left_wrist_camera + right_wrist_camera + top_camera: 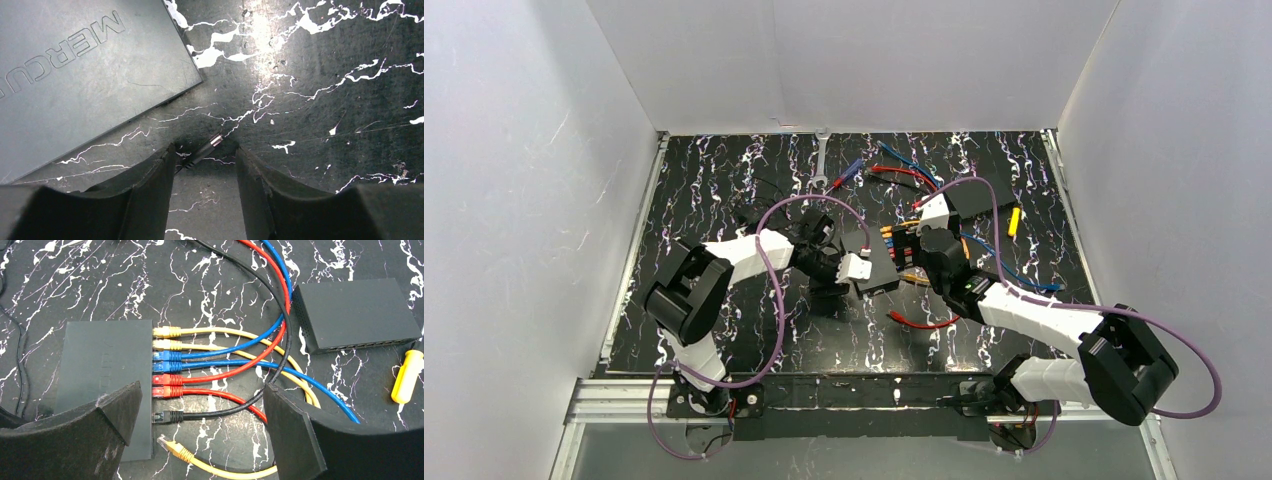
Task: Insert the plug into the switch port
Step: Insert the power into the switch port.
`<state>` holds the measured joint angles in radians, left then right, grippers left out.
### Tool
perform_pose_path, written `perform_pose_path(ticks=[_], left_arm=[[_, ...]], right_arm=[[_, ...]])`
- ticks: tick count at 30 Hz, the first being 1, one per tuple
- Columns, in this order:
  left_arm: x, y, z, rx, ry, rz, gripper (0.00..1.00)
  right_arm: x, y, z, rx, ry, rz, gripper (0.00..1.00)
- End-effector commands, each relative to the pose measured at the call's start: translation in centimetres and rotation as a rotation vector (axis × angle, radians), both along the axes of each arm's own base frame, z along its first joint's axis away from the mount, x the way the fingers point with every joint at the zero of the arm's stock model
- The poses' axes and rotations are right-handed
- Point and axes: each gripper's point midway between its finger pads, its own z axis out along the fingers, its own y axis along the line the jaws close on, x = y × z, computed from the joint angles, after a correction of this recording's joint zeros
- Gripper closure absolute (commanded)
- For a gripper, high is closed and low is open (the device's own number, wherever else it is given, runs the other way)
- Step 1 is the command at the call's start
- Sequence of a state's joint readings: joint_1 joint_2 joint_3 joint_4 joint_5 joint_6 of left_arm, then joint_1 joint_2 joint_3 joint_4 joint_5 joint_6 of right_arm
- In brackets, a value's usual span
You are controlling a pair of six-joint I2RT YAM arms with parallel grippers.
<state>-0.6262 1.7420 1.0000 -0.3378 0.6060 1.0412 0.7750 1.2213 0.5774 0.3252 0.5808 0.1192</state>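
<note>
While seven cables are filling the switch (102, 365), the yellow plug (172, 446) is lying loose at its five o'clock corner. The right gripper (200, 405) is hovering wide above, probably lining up. The left gripper (204, 150), jaws half-narrowed, is clamping nothing, with the switch at its ten o'clock.

Top camera hangs high and behind, looking down over the whole table (704, 180), far off. Left wrist camera is right down by the surface, peering out between its own fingers (145, 195); the switch (75, 65) fills the frame up and left of them (that close). Right wrist camera sits higher, looking down past its fingers (100, 430), switch just beyond the one at frame left. All three views share that switch.
</note>
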Motion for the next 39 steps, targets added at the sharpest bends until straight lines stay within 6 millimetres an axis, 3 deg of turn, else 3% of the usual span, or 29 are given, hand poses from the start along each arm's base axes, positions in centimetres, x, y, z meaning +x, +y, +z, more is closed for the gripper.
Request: perform_pose_path(ticks=[1, 9, 21, 25, 28, 31, 39], left_arm=[[-0.1, -0.5, 0.6, 0.005, 0.0, -0.025, 0.57], [-1.0, 0.6, 0.1, 0.091, 0.013, -0.032, 0.74], [-2.1, 2.3, -1.7, 0.247, 0.006, -0.005, 0.81], [-2.0, 2.3, -1.8, 0.28, 0.061, 0.112, 0.83], [-0.3, 1.8, -1.3, 0.324, 0.1, 0.324, 0.88], [0.3, 2.2, -1.7, 0.411, 0.164, 0.484, 1.0], [1.7, 1.5, -2.2, 0.408, 0.222, 0.817, 1.0]], right_arm=[[0.8, 0.0, 0.9, 0.039, -0.036, -0.032, 0.01], [0.9, -0.1, 1.0, 0.04, -0.032, -0.035, 0.01], [0.7, 0.0, 1.5, 0.063, -0.04, -0.025, 0.01], [0.7, 0.2, 1.4, 0.066, -0.036, -0.016, 0.01], [0.7, 0.2, 1.3, 0.065, -0.027, -0.016, 0.01], [0.7, 0.4, 1.2, 0.07, -0.021, -0.009, 0.01], [0.8, 0.8, 0.8, 0.077, 0.013, 0.005, 0.01]])
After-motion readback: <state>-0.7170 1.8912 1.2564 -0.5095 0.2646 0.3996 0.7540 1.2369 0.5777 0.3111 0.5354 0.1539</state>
